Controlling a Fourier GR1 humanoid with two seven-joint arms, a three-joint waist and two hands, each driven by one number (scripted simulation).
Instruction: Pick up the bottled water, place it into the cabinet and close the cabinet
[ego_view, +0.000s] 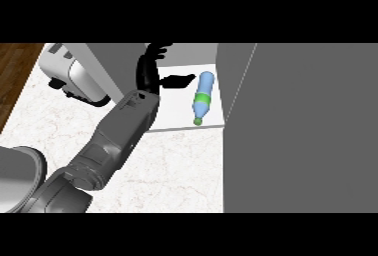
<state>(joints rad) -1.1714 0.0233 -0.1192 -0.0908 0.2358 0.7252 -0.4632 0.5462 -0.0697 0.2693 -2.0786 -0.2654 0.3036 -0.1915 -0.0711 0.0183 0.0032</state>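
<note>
while the bottle (203, 95) lies on its side on the white shelf (173, 117) of the cabinet (235, 75), the left hand (150, 70) hangs just at its 9 o'clock, holding nothing. the bottle is blue with a green band and a green cap; the cap points to about 6 o'clock, toward the shelf's front edge, and the base to 12 o'clock, deeper in. the hand's fingers (159, 47) reach up to 12 o'clock, apart and only lightly bent. the thumb (179, 79) sticks out to 3 o'clock, its tip just beside the bottle's upper part; whether it touches, i cannot tell. the grey forearm (118, 135) runs from the hand down to 7 o'clock across the marbled counter (177, 170). at the bottle's 3 o'clock a wide grey door (303, 130) fills the right side. a white appliance (70, 75) sits at the hand's 9 o'clock, past a grey panel (111, 65).
</note>
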